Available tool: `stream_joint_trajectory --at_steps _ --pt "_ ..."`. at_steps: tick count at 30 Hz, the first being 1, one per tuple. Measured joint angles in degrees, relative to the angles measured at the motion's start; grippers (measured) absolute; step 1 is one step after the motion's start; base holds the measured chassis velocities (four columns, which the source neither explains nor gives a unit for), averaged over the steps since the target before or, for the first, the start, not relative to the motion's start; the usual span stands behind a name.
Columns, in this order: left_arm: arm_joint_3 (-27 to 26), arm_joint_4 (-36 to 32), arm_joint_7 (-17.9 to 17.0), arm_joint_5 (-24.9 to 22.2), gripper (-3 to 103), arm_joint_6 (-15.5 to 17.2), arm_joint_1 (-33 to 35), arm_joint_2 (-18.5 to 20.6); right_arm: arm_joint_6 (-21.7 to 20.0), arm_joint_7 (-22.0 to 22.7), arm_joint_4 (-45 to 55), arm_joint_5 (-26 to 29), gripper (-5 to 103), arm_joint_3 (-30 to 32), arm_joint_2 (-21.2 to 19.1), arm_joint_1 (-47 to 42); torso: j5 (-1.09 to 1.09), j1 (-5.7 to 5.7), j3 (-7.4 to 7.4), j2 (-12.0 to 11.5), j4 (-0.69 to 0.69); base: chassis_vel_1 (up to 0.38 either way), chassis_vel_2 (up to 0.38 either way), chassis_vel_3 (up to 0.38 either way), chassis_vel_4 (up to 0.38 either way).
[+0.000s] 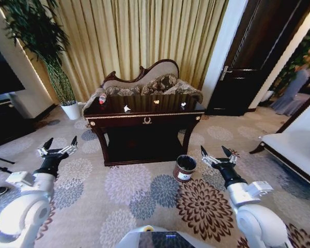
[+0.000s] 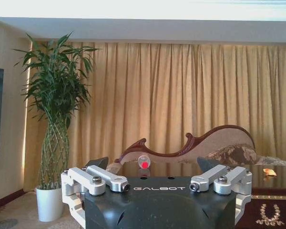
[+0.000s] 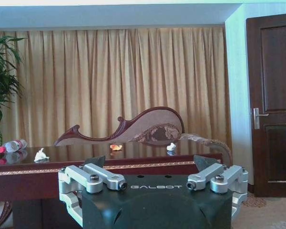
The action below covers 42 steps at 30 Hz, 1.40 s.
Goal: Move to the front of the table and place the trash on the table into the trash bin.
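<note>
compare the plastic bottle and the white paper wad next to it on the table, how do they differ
The plastic bottle is clear with a red cap and lies on its side at the table's left end; the white paper wad is opaque, crumpled and shapeless, sitting nearer the middle. The bottle is long and clearly bigger; the wad is a small lump. Both rest loose on the glossy tabletop, untouched, with neither gripper near them.

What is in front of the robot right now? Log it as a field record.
table: dark, glossy, gold trim, ahead of the robot
bottle: clear, red cap, lying at the table's left end
paper scraps: white bits at and
yellowish scrap: near the table's middle
trash bin: on the carpet by the table's right front leg
left gripper: fingers open, empty
right gripper: fingers open, empty
sofa: behind the table
</note>
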Motion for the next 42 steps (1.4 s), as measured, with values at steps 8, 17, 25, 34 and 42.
stream_joint_trajectory --at_steps 8,17,25,34,42 --pt "0.06 -0.03 -0.01 0.33 100 0.05 -0.12 -0.47 0.20 -0.02 -0.19 0.29 100 0.06 -0.67 -0.18 0.01 0.00 0.00 0.00 0.00 -0.167 0.147 0.161 -0.148" --pt "0.06 0.06 0.02 0.34 100 -0.11 -0.07 -0.52 0.30 -0.24 0.20 -0.01 100 0.02 -0.16 -0.72 0.02 0.00 0.00 0.00 0.02 -0.168 0.173 0.179 -0.166" --pt "-0.26 0.01 0.16 -0.03 100 -0.06 0.12 -0.62 0.31 -0.38 0.35 -0.17 100 -0.08 -0.05 -0.99 0.00 0.00 0.00 0.00 -0.02 -0.178 0.167 0.131 -0.196" --pt "-0.33 -0.46 1.03 -0.45 100 0.49 -0.12 -1.23 0.32 -0.40 0.42 -0.11 100 0.02 -0.22 -1.03 0.01 0.00 0.00 0.00 -0.01 -0.165 0.195 0.192 -0.188" --pt "-0.25 -0.64 1.25 -0.03 100 0.54 0.14 -1.68 0.54 -0.42 0.08 -0.16 100 -0.07 -0.11 -0.83 0.01 0.00 0.00 0.00 0.00 -0.179 0.159 0.181 -0.166"
